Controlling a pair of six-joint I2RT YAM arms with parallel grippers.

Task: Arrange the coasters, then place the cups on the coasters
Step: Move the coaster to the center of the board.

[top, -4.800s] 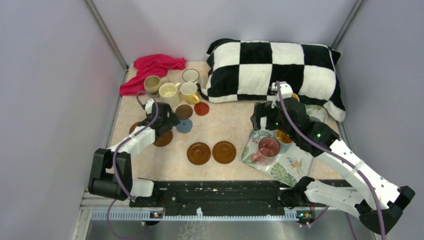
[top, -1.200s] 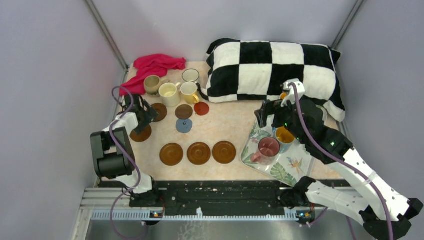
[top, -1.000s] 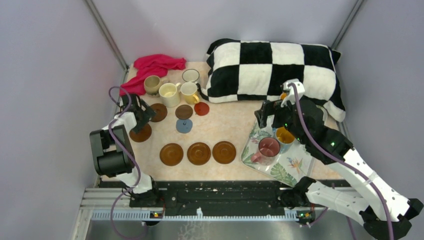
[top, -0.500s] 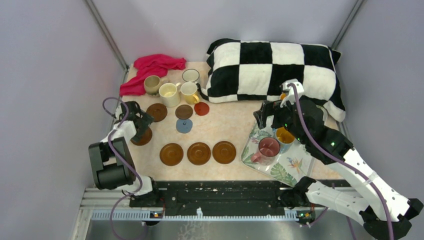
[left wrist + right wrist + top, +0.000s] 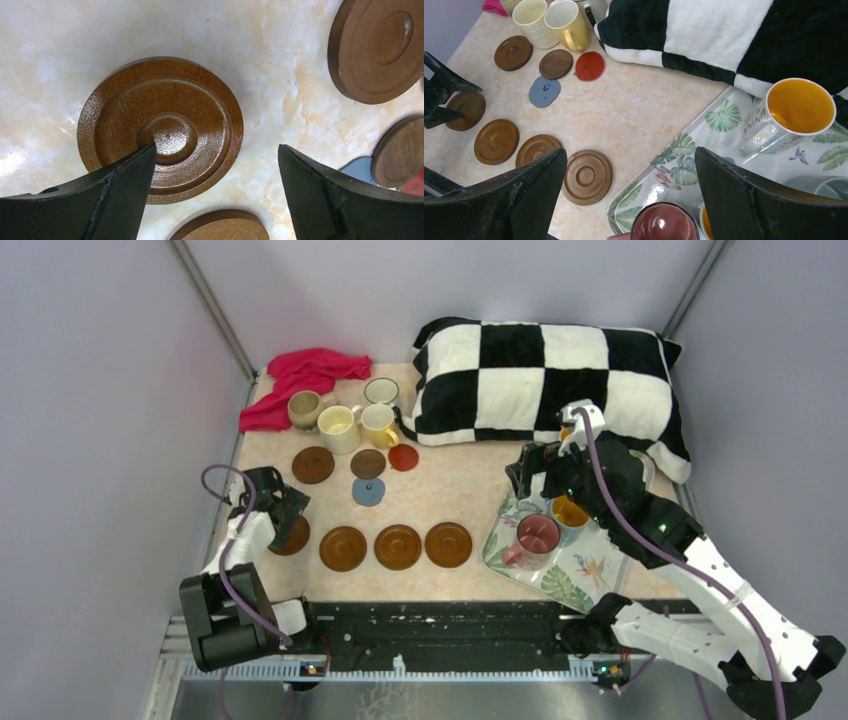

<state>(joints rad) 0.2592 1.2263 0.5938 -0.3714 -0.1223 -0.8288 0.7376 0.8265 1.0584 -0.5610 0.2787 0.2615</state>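
Arranging is in hand: the left end effector [image 5: 215, 150], wide open and empty, hangs over a brown coaster [image 5: 165, 105] lying flat on the surface [image 5: 250, 40], just left of three lined-up coasters [image 5: 398, 546]. Next it should probably grip the rim and align it. The right end effector [image 5: 630, 165], open and empty, hovers over the cups [image 5: 799, 107].

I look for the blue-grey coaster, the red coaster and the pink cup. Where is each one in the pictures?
blue-grey coaster [image 5: 368, 491]: top view, centre of the disc.
red coaster [image 5: 590, 65]: right wrist view, centre of the disc.
pink cup [image 5: 538, 533]: top view, inside its open mouth.
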